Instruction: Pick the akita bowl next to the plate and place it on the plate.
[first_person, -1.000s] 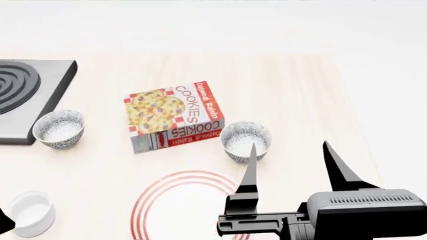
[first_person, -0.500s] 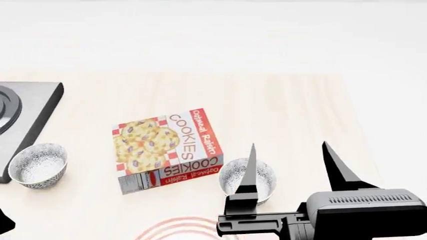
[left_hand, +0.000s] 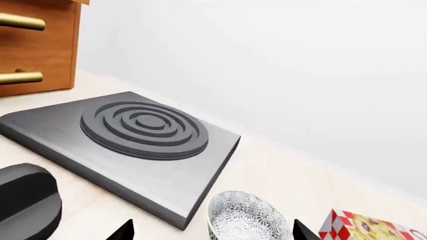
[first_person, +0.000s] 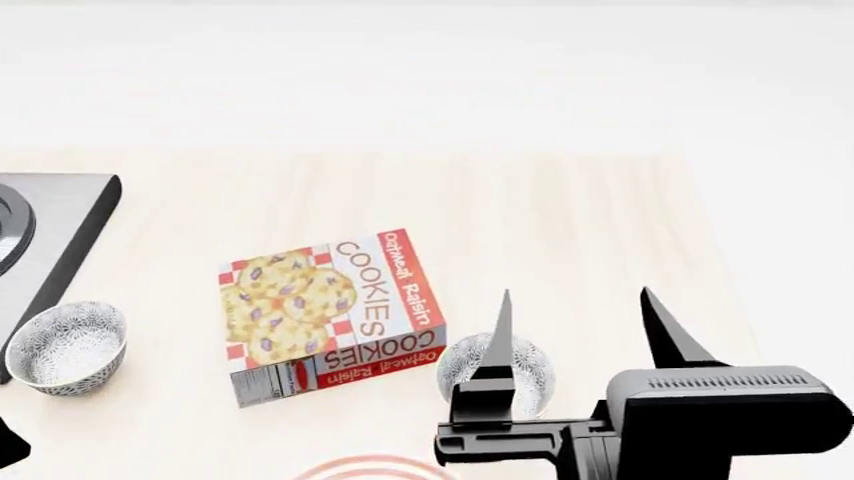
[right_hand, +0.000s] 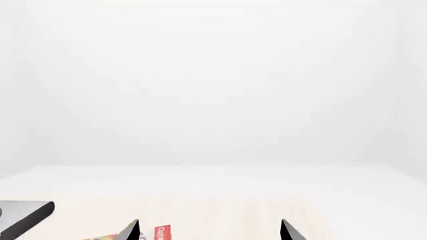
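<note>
**A:** So how far along is this? Looks like barely started to me. The bowl (first_person: 531, 368) is sitting on the surface (first_person: 561, 230), not lifted, and the plate (first_person: 371, 468) has nothing on it as far as I can see, though only a sliver of its red rings peeks in at the bottom edge of the head view.

**B:** Yep, the grab, lift and drop are all left. The right gripper (first_person: 577, 320) is spread wide with nothing in it, hanging in front of the bowl. Left gripper (left_hand: 212, 231) looks wide too, just the tips showing near the other bowl (left_hand: 248, 217) by the stove (left_hand: 133, 135).

**A:** Which bowl's the target?

**B:** I'd say the one just right of the cookie box (first_person: 334, 312), closest to the plate. Small, round, fine grey-black speckle outside, white inside, sitting upright. One finger partly hides it.
</note>
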